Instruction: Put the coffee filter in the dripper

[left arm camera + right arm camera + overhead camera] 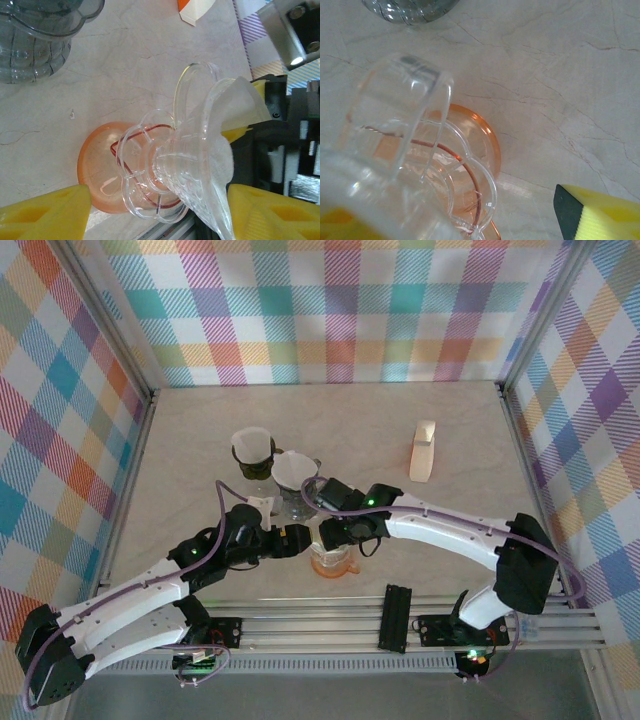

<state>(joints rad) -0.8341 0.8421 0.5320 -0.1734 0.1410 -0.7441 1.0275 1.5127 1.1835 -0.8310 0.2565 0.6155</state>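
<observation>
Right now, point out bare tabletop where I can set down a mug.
Free: the marble tabletop's strip along the plaid back wall, and the patch between the white paper filter and the white upright holder. Crowded: near centre, where left arm and right arm meet over the orange saucer.

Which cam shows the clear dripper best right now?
Left wrist: the dripper is seen nearly whole, handle, scalloped base and cone, with the paper filter inside, over the orange dish. Right wrist crops it to the handle and base edge. From the top, the arms mostly cover it.
</observation>
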